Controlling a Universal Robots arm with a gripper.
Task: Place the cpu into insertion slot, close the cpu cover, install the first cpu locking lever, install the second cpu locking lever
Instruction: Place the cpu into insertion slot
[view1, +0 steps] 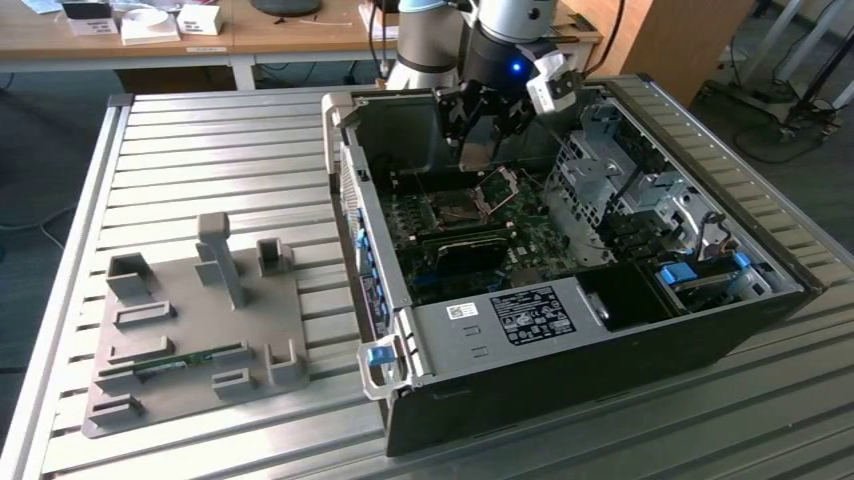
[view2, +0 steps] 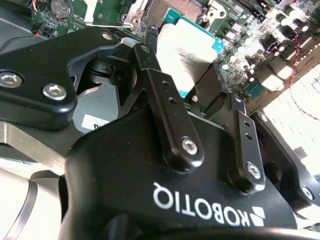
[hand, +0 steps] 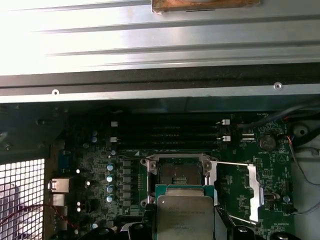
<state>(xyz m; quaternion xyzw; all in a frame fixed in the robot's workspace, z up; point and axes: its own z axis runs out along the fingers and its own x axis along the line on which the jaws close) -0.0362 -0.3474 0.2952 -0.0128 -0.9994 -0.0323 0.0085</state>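
1. The cpu (hand: 182, 212) is pinched between my fingers (hand: 223, 223). In the first wrist view the picture's edge cuts off its palm-side part and most of both fingers.
2. In the second wrist view the black body of my hand covers the cpu's palm-side half, so where my pads meet its edges is hidden.
3. The insertion slot (hand: 177, 172) lies just beyond my fingertips, and its rim nearest me is hidden behind the cpu.
4. The cpu cover (hand: 255, 192) lies open beside my hand, and its nearest corner disappears behind one finger.
5. In the exterior view, the cpu in my gripper (view1: 477, 155) shows as a lighter plate between the dark fingertips.
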